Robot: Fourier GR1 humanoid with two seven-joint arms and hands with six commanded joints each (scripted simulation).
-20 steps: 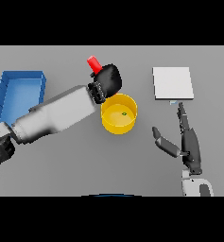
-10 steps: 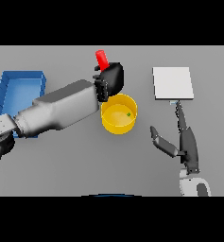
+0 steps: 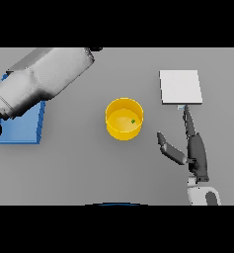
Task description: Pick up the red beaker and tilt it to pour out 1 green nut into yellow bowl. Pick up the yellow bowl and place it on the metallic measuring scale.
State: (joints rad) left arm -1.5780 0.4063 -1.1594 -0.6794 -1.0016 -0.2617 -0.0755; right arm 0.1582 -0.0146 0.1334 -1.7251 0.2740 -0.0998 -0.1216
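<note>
yellow bowl (image 3: 124, 119) mid-table, green nut (image 3: 133, 121) inside. blue tray (image 3: 22, 126) left, partly under left arm (image 3: 42, 79); left hand unseen. right hand (image 3: 193, 148) fingers straight, empty, tips near scale (image 3: 180, 87).

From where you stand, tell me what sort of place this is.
Probably a lab-style workbench for weighing and sorting. On a plain grey table sit a flat metallic measuring scale, a yellow bowl holding one green nut, and a blue bin.

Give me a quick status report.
Right hand open beside the square metallic scale. Left hand out of view. Green nut in round yellow bowl; path clear.
</note>
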